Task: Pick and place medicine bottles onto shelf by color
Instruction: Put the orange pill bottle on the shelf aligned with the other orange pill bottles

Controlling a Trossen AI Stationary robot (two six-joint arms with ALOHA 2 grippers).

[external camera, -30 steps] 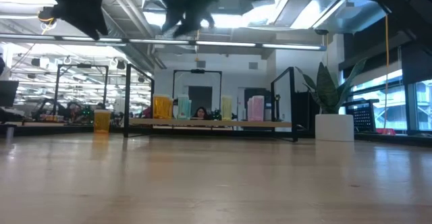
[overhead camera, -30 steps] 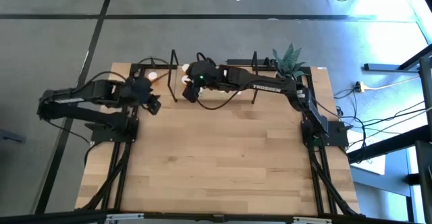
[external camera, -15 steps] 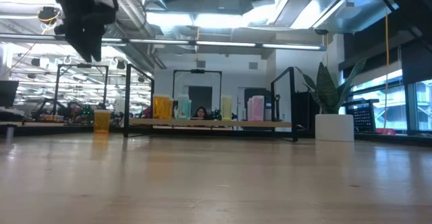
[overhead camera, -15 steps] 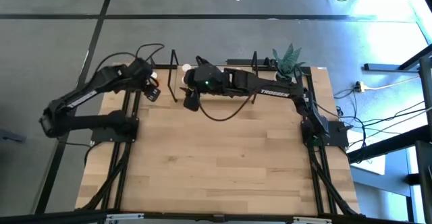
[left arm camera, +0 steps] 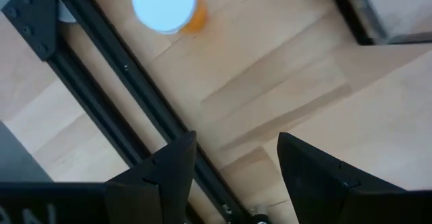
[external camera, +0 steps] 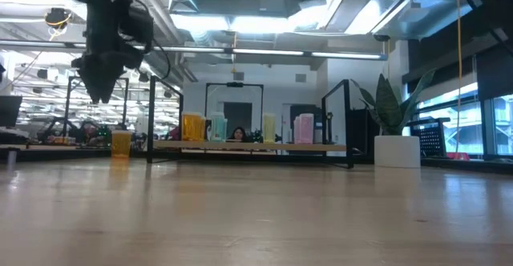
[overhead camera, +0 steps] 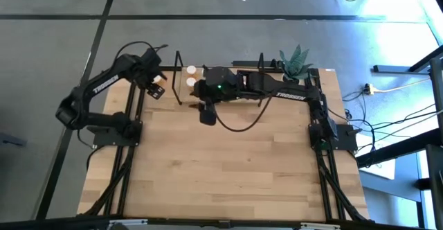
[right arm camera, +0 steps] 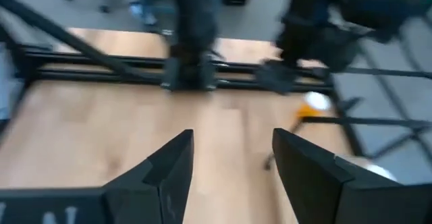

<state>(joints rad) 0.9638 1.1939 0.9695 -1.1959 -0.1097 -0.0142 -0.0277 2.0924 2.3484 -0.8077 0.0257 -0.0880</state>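
An orange bottle (external camera: pixel 120 143) with a white cap stands on the table just left of the shelf (external camera: pixel 248 146); it also shows in the left wrist view (left arm camera: pixel 166 5) and the right wrist view (right arm camera: pixel 312 105). My left gripper (overhead camera: pixel 156 88) hovers open and empty above and beside this bottle, and it also shows in the low view (external camera: pixel 100 82). On the shelf board stand an orange bottle (external camera: pixel 192 127), a greenish one (external camera: pixel 218 127), a yellowish one (external camera: pixel 268 127) and a pink one (external camera: pixel 304 128). Two white caps (overhead camera: pixel 191 75) show at the shelf's left end. My right gripper (overhead camera: pixel 206 116) is open and empty, in front of the shelf.
A potted plant (external camera: pixel 397 150) stands at the table's far right corner. A black frame rail (left arm camera: pixel 115 96) runs along the table's left side under my left gripper. The shelf's black upright loops (overhead camera: pixel 178 77) stand at both its ends. Bare wooden table (overhead camera: pixel 221 167) lies toward the near edge.
My left gripper has swung toward the table's far edge and come down over the orange bottle beside the shelf. My right gripper has drawn back from the shelf's left end toward the table's near edge and has turned as it went.
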